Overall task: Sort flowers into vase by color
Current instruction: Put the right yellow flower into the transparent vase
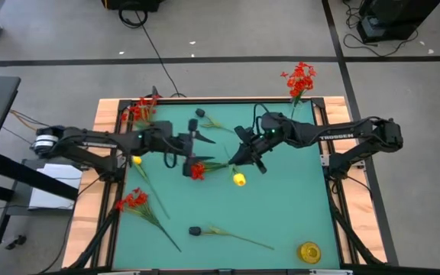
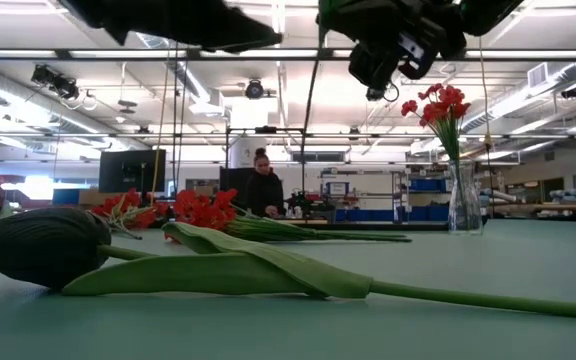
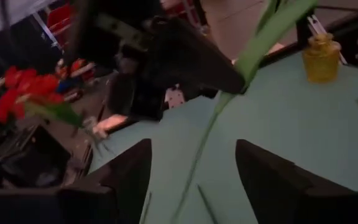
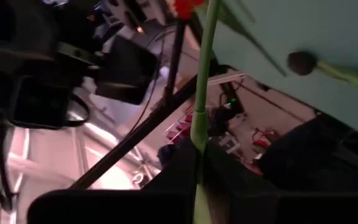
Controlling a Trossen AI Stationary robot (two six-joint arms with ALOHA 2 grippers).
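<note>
Right gripper [image 1: 244, 155] clamps yellow flower [image 1: 197, 171] stem mid-table, probably for handover; left gripper [image 1: 192, 143] jaws wide beside it, ready to receive.

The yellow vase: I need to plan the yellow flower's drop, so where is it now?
In the high view, the yellow vase stands upright near the table's front right corner, right of the dark-headed flower.

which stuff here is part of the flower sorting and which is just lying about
Part of the job:
- yellow-bloomed stem held between the left gripper and right gripper
- loose red flowers
- yellow flower
- dark-headed flower
- clear glass vase of red flowers
- small yellow glass vase

Just lying about:
- black floor cable
- white papers
</note>
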